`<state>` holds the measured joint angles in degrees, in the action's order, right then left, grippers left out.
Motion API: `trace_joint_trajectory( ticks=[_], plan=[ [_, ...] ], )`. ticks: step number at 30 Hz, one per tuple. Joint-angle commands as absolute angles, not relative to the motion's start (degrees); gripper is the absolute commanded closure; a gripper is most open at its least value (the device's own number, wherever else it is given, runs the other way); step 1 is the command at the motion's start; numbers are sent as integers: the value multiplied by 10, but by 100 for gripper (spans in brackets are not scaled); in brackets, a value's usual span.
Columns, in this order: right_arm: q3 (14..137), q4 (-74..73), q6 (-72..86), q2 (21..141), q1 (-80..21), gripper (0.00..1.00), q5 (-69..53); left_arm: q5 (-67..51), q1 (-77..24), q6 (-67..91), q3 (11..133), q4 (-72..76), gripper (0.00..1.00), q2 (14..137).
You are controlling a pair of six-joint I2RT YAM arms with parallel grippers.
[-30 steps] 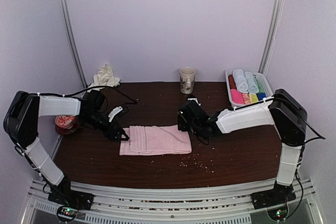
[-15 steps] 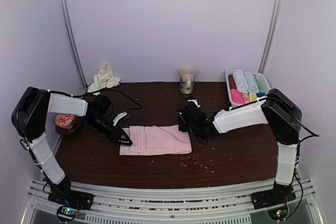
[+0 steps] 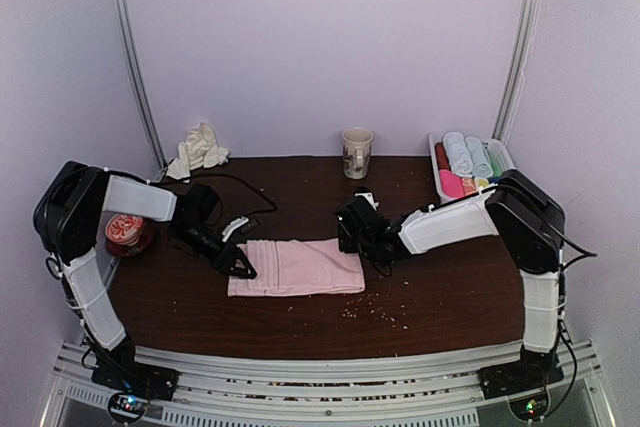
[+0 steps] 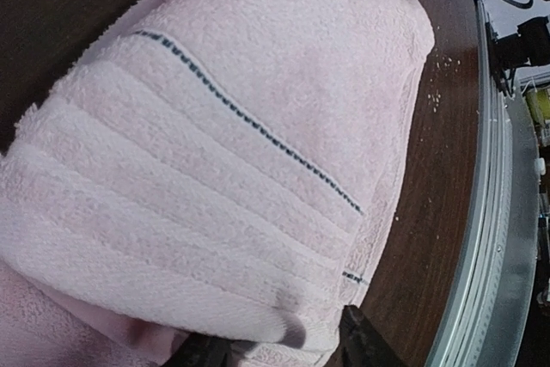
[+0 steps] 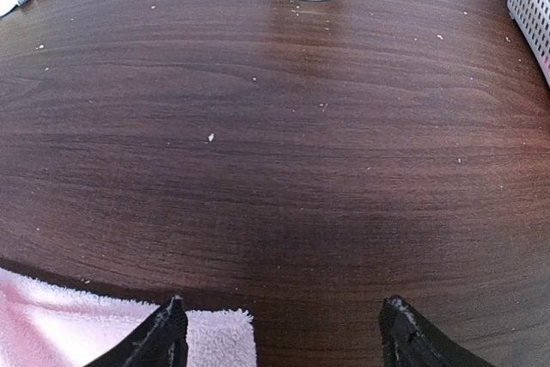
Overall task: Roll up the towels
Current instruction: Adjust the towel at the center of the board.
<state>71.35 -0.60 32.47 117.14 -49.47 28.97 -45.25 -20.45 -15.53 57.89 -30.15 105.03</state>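
Now the left claw point(image 3: 239, 265) has slid onto the pink towel point(image 3: 300, 267), at the end farthest from the mug point(image 3: 356, 152), and narrowed around its folded edge; whether it pinches yet, I cannot tell. The right claw point(image 5: 284, 333) hangs wide over the mug-side end. Lying flat on the bench point(image 3: 450, 287), the towel looks ready for rolling.
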Motion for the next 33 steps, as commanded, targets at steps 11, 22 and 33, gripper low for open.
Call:
trace_joint_trajectory(
  ticks=[11, 22, 33],
  plan=[
    [751, -10, 311, 1213, -491, 24, 305, -449, -207, -171, 594, -321, 100, 1045],
    [744, -19, 301, 1216, -491, 24, 307, -439, -196, -242, 605, -424, 100, 1032],
    [752, -28, 292, 1226, -491, 24, 306, -403, -172, -252, 606, -446, 100, 1049]
  ],
)
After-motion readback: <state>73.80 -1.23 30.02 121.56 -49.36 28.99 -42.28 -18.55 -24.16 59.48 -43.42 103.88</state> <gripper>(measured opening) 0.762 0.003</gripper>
